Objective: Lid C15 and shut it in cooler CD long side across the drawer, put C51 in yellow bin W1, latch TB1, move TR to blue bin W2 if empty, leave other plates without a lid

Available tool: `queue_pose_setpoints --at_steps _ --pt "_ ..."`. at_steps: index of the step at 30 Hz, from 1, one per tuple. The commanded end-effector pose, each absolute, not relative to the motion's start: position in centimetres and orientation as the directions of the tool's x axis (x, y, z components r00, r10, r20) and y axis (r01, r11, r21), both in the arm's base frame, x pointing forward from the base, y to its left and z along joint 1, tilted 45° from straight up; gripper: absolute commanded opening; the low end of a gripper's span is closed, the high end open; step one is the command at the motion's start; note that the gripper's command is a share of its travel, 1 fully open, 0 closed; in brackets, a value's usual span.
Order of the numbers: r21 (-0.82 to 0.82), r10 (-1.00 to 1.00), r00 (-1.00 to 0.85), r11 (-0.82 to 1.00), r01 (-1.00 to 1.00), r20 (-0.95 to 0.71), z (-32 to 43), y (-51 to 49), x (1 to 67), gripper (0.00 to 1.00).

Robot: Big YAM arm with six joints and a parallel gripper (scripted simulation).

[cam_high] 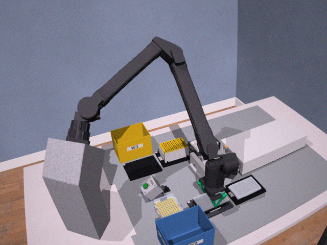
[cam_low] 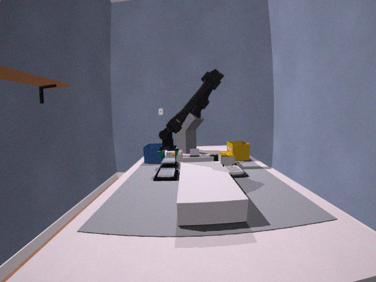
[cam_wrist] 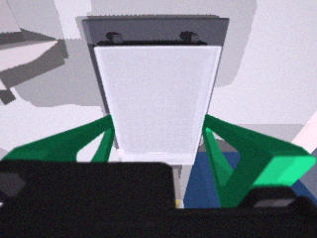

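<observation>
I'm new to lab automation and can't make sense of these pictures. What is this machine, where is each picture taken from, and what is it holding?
It is one dark jointed arm on a grey pedestal, ending in a gripper with two green fingers. One picture looks down on the bench, one looks along it from its far end, and one sits on the wrist, looking past the fingers.

On the bench stand a yellow bin, a blue bin, a yellow-topped tip rack, a green key, a white plate and a long white cooler.

The fingers are closed on the sides of a flat pale plate lid, over its dark nest.
</observation>
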State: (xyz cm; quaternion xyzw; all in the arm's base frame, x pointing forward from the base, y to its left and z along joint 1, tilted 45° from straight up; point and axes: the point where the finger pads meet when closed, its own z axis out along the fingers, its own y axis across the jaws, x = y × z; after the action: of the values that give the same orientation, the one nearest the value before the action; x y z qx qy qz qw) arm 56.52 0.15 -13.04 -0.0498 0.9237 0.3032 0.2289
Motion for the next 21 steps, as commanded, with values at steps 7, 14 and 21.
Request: queue_pose_setpoints --at_steps 7,14,21 --pt "0.533 0.038 -0.886 0.810 -0.244 -0.463 -13.63 1.14 57.32 0.00" --pt "0.533 0.038 -0.886 0.810 -0.244 -0.463 -13.74 1.25 57.38 0.00" --pt "0.532 0.036 -0.885 0.810 -0.246 -0.464 -13.74 1.28 57.41 0.00"
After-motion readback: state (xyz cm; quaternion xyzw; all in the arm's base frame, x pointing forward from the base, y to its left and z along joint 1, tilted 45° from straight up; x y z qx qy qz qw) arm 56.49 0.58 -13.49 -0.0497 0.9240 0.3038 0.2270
